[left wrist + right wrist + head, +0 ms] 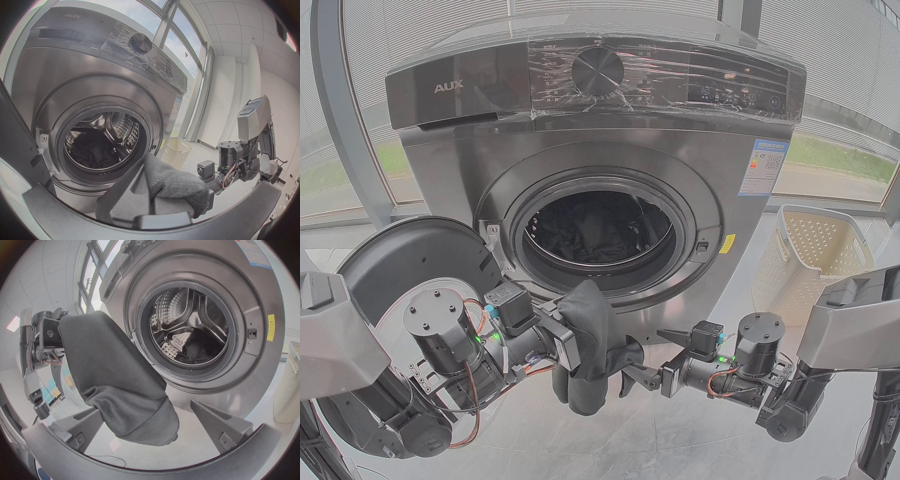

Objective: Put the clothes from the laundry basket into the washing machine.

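The left gripper is pinching a dark garment before the open washing machine for loading; the right gripper is hovering, jaws spread.

Brand logo on washing machine panel, blue label, yellow sticker, print unreadable

The dark grey knit garment drapes over my left gripper, so I cannot read its grip. My right arm hides the bottom of the cream perforated plastic laundry basket. The black clothes in the steel drum merge together; I cannot count them.
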